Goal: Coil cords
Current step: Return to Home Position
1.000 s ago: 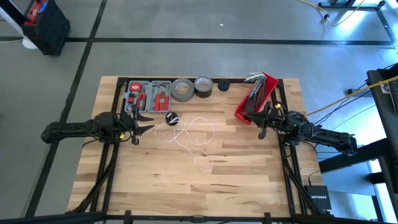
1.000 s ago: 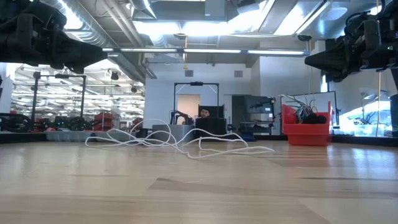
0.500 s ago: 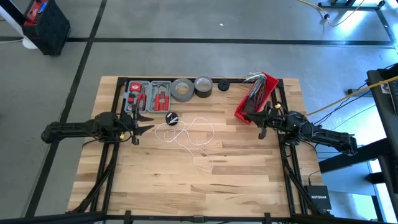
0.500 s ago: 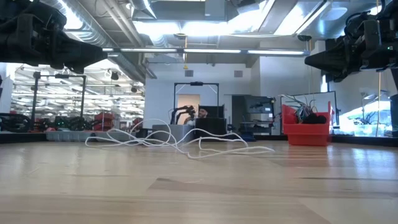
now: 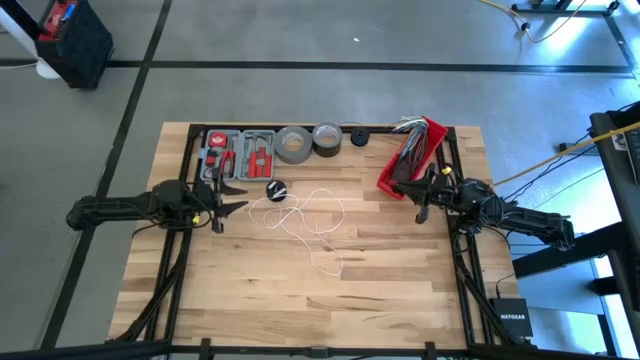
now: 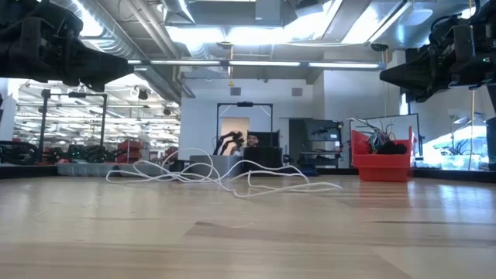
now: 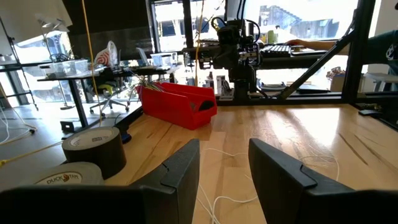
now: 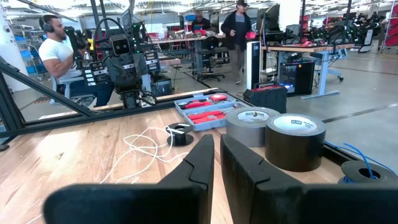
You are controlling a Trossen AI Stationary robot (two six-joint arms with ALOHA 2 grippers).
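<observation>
The thin white cord lies in loose, slack loops on the middle of the wooden table, next to a small black spool. It also shows in the low view, the left wrist view and the right wrist view. My left gripper hovers above the table just left of the cord, open and empty. My right gripper hovers at the right, in front of the red bin, shut and empty, far from the cord.
At the far edge stand a grey tray of red tools, two grey tape rolls and a small black ring. A red bin with wires stands at far right. People show in the room beyond.
</observation>
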